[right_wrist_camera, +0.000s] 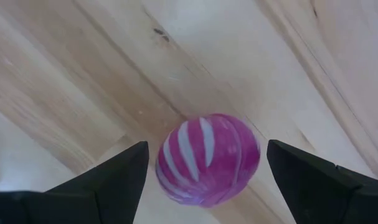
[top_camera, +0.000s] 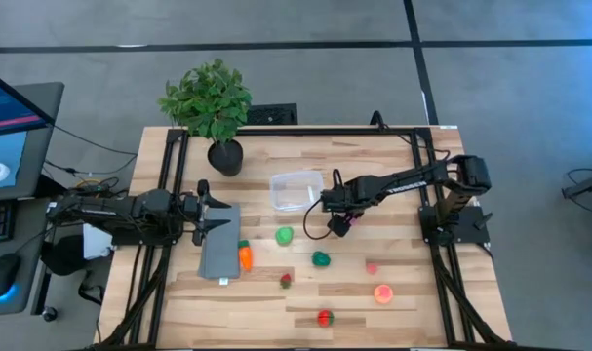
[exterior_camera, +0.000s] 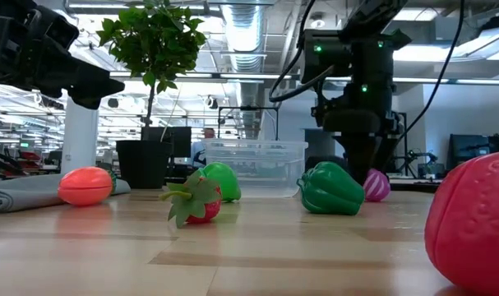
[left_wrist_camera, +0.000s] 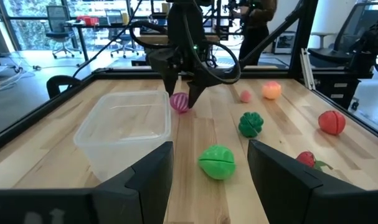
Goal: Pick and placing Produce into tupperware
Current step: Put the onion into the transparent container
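1. Sitting empty near the middle of the table, the tupperware [top_camera: 296,190] holds no produce that I can see, so by my reading the task has barely begun.
2. Just beside the tupperware, on the side toward the right arm, lies a purple striped piece [right_wrist_camera: 207,158] on the bare wood; the right gripper [top_camera: 338,223] hangs directly over it with its fingers spread wide on either side, gripping nothing.
3. A little nearer the tupperware lies the light green piece [top_camera: 284,235], and a little farther from it the dark green piece [top_camera: 321,258], both loose on the table.
4. Farther still from the tupperware are the orange carrot [top_camera: 245,255], a small strawberry [top_camera: 286,281], a pink piece [top_camera: 372,265], a peach piece [top_camera: 382,293] and a red piece [top_camera: 324,317].
5. All eight pieces remain to be placed.
6. The left gripper [top_camera: 216,223] waits well away from the tupperware, above a grey slab [top_camera: 219,255], its fingers half open and holding nothing.
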Tool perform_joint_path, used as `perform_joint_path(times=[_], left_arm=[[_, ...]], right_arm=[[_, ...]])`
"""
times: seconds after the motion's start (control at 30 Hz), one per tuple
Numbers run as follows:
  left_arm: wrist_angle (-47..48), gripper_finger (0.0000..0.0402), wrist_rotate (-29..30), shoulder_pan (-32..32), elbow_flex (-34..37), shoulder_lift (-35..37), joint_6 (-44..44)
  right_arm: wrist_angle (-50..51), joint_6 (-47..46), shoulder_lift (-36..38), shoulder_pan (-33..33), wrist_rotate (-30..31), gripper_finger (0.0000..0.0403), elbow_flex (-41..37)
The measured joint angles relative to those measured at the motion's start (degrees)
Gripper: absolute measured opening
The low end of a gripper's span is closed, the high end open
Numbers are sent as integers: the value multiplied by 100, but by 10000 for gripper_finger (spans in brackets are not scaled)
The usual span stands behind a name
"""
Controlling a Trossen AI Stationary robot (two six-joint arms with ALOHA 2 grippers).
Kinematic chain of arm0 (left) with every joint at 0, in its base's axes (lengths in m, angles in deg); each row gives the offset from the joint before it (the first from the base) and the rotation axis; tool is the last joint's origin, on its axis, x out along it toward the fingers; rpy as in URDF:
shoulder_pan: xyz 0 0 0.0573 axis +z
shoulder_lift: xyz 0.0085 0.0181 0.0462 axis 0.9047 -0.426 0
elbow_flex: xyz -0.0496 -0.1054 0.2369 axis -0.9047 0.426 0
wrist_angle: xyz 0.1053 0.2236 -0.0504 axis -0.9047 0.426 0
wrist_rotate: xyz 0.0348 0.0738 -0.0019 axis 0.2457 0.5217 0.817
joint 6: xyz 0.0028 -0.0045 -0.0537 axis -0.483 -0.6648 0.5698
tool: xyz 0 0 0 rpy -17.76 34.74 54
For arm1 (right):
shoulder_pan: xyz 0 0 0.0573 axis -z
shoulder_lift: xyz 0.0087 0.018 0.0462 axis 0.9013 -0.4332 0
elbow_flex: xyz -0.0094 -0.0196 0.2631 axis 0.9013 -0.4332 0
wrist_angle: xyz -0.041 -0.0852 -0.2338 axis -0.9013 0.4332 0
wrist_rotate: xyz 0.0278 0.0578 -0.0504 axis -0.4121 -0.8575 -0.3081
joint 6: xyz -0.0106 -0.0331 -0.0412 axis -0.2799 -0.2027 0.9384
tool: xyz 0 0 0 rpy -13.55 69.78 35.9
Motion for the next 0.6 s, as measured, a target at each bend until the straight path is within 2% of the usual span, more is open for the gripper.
perform_joint_path(times=[0.6], left_arm=[[13,197,-76,0,0,0,2]], right_arm=[[49,0,3,-19,15,345,0]])
